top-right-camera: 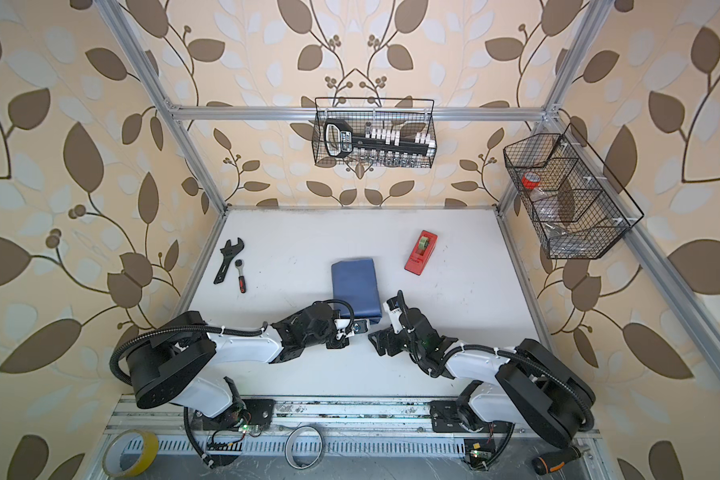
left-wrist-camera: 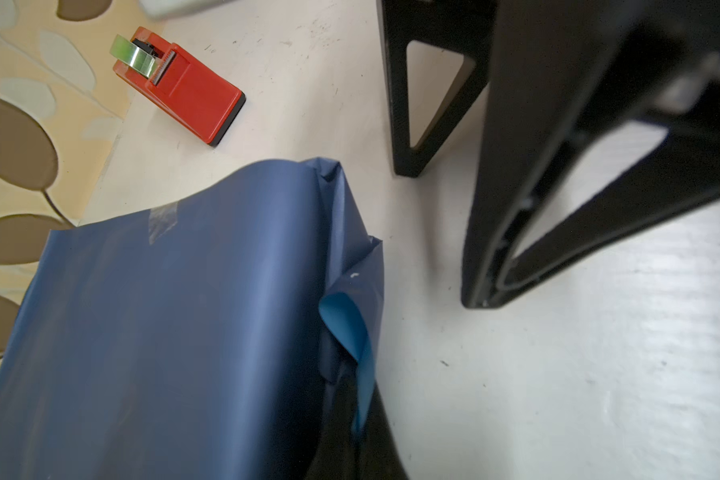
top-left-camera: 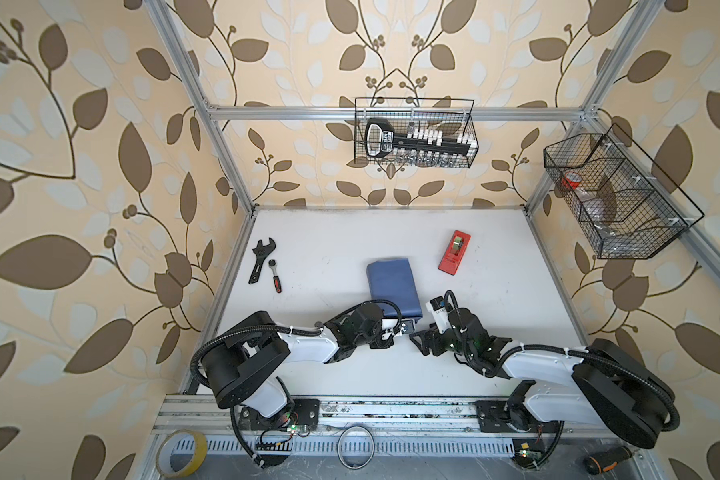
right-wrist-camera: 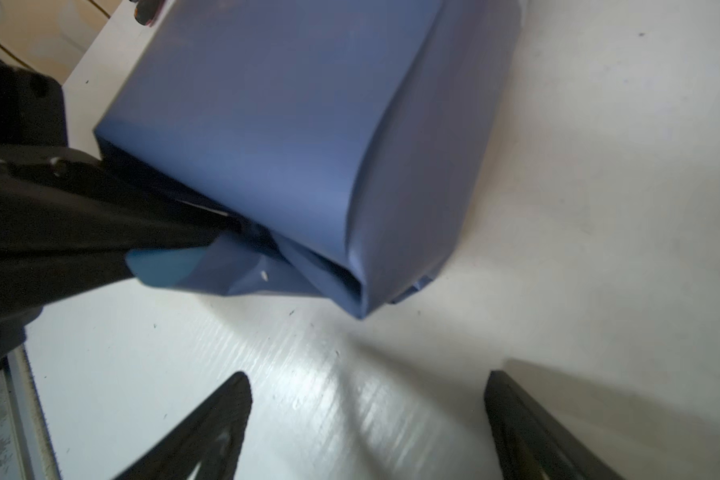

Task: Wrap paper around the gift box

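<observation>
The paper [top-left-camera: 391,286] [top-right-camera: 356,286] is folded into a slate-blue parcel in the middle of the white table. The gift box is hidden under it. A strip of clear tape [left-wrist-camera: 163,220] sits on the parcel's top. My left gripper [top-left-camera: 406,326] [left-wrist-camera: 358,449] is shut on a loose paper flap [left-wrist-camera: 346,328] [right-wrist-camera: 208,270] at the parcel's near end, where the lighter blue face shows. My right gripper [top-left-camera: 420,343] [right-wrist-camera: 368,380] stands open just off the parcel's near right corner, above bare table, touching nothing. Its fingers [left-wrist-camera: 433,104] show in the left wrist view.
A red tape dispenser [top-left-camera: 454,252] [left-wrist-camera: 179,83] lies behind and to the right of the parcel. A black wrench [top-left-camera: 260,259] and a red-handled ratchet [top-left-camera: 275,278] lie at the table's left edge. Wire baskets [top-left-camera: 416,133] [top-left-camera: 616,195] hang on the frame.
</observation>
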Available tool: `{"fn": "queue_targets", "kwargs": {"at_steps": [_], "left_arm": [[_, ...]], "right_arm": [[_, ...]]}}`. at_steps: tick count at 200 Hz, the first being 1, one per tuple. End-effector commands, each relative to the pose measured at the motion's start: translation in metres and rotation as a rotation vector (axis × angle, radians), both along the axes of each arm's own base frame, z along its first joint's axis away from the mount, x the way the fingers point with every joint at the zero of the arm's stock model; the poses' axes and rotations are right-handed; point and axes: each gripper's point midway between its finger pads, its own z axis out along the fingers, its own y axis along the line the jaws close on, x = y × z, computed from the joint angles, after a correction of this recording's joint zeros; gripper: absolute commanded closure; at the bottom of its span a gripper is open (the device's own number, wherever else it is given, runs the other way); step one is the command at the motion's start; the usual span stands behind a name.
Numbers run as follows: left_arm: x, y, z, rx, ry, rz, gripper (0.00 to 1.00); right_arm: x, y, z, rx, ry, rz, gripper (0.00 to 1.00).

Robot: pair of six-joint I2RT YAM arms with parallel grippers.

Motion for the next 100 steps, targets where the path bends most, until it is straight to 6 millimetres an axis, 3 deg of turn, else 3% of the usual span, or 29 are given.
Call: {"fn": "queue_targets", "kwargs": {"at_steps": [1,100], "left_arm": [[0.001,-0.002,0.015,-0.052,-0.017,-0.008,1.0],[0.001,0.0,0.015,-0.057,-0.012,-0.009,1.0]], "right_arm": [[0.011,0.004,0.004,-0.017,-0.082,0.013,0.13],[0.019,0.016,0.011,-0.091,-0.3,0.16,0.14]]}}
